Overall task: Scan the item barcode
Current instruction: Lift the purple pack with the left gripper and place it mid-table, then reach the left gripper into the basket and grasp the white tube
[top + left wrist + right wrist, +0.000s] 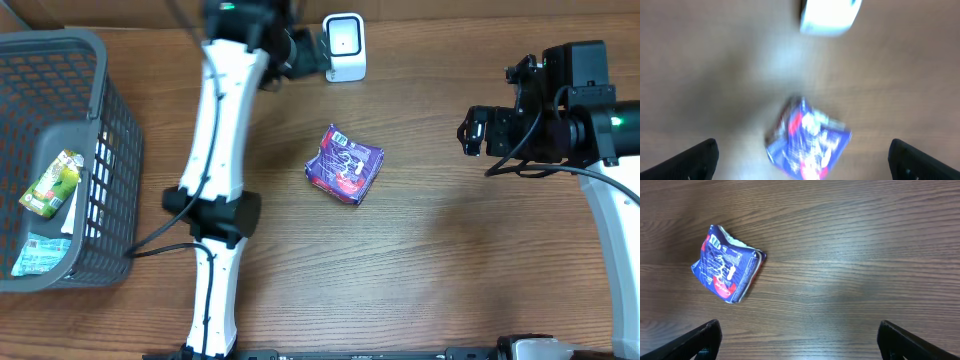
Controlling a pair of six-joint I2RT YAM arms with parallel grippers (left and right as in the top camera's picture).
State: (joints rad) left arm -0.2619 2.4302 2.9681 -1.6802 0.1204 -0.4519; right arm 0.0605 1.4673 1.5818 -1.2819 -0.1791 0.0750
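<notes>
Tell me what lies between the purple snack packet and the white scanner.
Nothing: only bare wooden table separates the purple snack packet from the white scanner. The overhead view shows it clearest; the blurred left wrist view agrees.

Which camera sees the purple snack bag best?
The right wrist view: the bag is sharp, whole and unblocked. The overhead view shows it whole too, but smaller. The left wrist view shows it blurred.
</notes>
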